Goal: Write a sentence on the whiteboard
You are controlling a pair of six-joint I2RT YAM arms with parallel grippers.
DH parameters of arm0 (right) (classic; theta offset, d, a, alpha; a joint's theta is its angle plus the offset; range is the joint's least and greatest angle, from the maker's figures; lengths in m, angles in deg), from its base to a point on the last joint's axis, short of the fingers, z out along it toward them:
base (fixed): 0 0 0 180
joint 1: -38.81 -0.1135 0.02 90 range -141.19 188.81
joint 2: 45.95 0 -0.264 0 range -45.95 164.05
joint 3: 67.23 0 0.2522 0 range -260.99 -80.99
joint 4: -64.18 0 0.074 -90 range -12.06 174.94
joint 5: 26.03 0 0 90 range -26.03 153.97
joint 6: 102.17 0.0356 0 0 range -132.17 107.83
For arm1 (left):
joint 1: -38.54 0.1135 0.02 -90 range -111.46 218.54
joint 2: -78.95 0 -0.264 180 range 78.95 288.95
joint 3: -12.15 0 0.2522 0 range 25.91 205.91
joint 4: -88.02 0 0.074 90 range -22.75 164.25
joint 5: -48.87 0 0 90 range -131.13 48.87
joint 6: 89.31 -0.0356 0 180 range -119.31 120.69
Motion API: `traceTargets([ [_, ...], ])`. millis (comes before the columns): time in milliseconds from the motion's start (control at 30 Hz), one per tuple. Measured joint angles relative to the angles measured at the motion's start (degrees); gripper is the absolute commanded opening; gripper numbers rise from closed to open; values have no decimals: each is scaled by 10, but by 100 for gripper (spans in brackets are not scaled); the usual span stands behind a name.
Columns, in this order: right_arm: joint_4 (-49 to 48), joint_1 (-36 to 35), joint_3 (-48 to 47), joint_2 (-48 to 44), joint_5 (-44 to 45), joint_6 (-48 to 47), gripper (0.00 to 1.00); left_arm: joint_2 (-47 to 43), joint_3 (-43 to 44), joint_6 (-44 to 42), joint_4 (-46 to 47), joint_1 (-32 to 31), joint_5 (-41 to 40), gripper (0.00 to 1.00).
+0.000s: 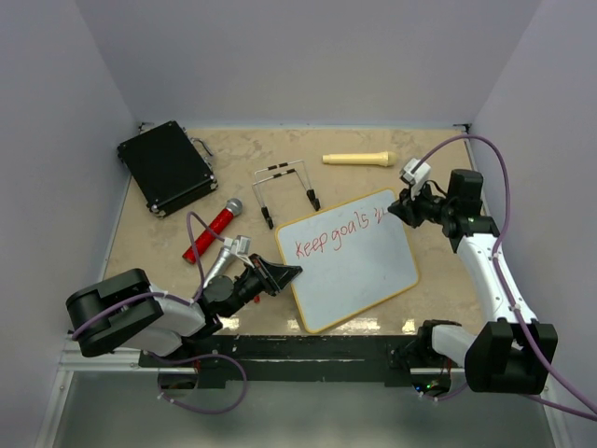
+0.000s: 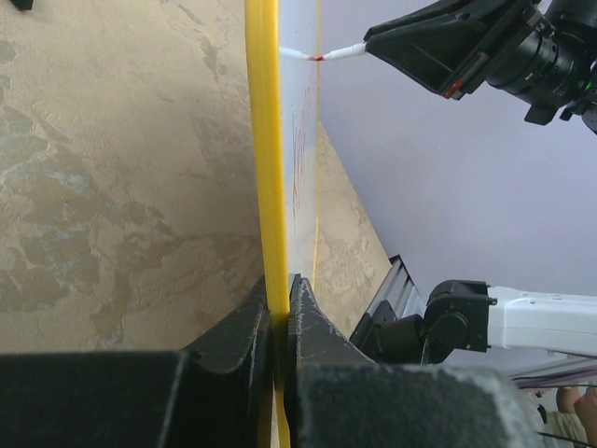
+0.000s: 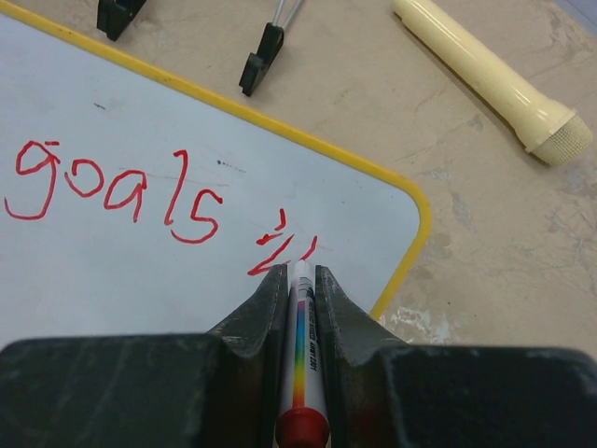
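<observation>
The whiteboard (image 1: pixel 354 266) is held tilted above the table, white with a yellow frame. Red handwriting (image 1: pixel 331 241) reads "keep goals" plus the start of another word near its top right corner. In the right wrist view "goals" (image 3: pixel 117 191) and the fresh strokes (image 3: pixel 280 247) show. My left gripper (image 1: pixel 284 275) is shut on the board's left edge; the yellow frame (image 2: pixel 269 187) runs between its fingers. My right gripper (image 1: pixel 396 210) is shut on a white marker (image 3: pixel 303 345) with a rainbow stripe and red end, its tip at the fresh strokes.
A black case (image 1: pixel 166 166) sits at the back left. A red and silver microphone (image 1: pixel 213 229) lies left of the board. A wire stand (image 1: pixel 287 191) and a cream microphone (image 1: pixel 359 160) lie behind the board; the cream one also shows in the right wrist view (image 3: pixel 490 79).
</observation>
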Motion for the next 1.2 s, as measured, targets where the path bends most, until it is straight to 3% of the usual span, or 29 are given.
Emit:
traceTargets([
  [300, 40, 0, 0, -1, -5, -24, 0, 2, 0, 5, 0, 0, -1, 0],
  [900, -45, 0, -2, 6, 41, 48, 0, 5, 1, 4, 1, 0, -1, 0],
  [1200, -9, 0, -4, 6, 41, 11, 0, 6, 1, 5, 1, 0, -1, 0],
])
